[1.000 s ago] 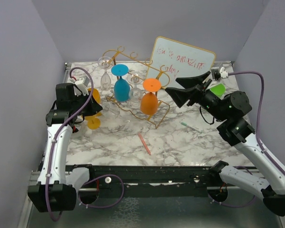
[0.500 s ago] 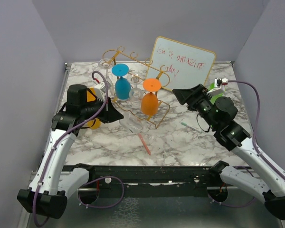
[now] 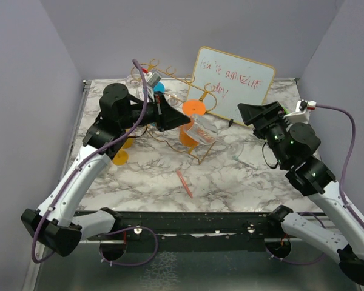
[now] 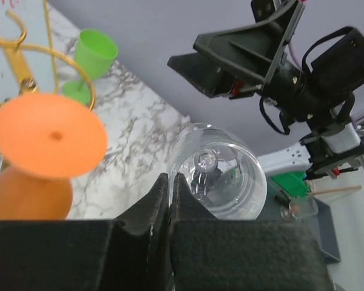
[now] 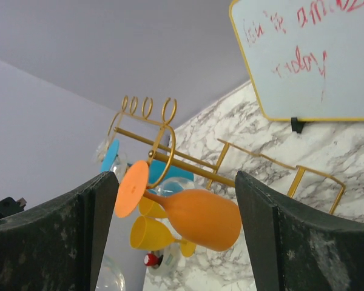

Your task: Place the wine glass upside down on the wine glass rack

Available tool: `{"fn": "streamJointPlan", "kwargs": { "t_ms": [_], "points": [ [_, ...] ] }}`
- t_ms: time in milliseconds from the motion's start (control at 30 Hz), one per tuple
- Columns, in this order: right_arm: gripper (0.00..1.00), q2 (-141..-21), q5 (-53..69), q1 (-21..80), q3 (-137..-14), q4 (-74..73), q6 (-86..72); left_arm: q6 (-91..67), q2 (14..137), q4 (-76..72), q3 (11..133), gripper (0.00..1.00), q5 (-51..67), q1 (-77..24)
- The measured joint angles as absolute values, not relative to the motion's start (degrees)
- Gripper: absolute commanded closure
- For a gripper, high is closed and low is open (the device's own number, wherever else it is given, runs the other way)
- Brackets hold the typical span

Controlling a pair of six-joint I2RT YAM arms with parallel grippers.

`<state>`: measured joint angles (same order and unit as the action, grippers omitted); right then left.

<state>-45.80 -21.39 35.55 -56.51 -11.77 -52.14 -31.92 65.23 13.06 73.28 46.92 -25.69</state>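
left gripper (image 4: 170, 183): pinched tight on clear glass wine glass (image 4: 221, 179) (rim, seemingly) | glass: aloft at gold wire rack's (image 5: 197, 163) 4 o'clock end | right gripper (image 5: 173, 182): fingers apart, empty | handling: light, slick, brittle; stem is safest hold

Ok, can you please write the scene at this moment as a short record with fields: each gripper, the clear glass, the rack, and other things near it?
left gripper: shut on the clear wine glass
right gripper: open, empty, pointing toward the rack
clear wine glass: held in the air close to the orange glass, not yet on the rack
wine glass rack: gold wire; orange glass hangs upside down on it
whiteboard: behind the rack, red writing on it
yellow glass: on the table, left of the rack
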Motion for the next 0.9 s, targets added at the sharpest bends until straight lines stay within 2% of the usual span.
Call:
{"fn": "streamJointPlan", "kwargs": {
  "t_ms": [167, 433, 500, 633, 900],
  "points": [
    [0.12, -42.2, -25.3, 35.6, -58.1, -11.8, -48.6, -36.0, 69.8, 5.6, 77.6, 1.0, 40.8, -30.4],
    [0.09, -36.7, -31.1, 35.6, -58.3, -11.7, -46.7, -38.4, 73.8, -6.9, 78.1, 1.0, 29.7, -33.7],
    [0.1, -36.7, -32.1, 35.6, -58.6, -11.7, -47.1, -38.3, 74.7, -8.9, 78.5, 1.0, 27.5, -34.8],
    [0.17, -36.8, -32.5, 35.6, -58.6, -11.6, -50.6, -38.0, 77.8, -13.0, 80.9, 1.0, 24.0, -37.2],
    [0.22, -38.0, -35.4, 35.6, -59.0, -13.6, -68.3, -35.4, 79.5, -20.8, 80.2, 1.0, 19.2, -41.1]
  ]
}}
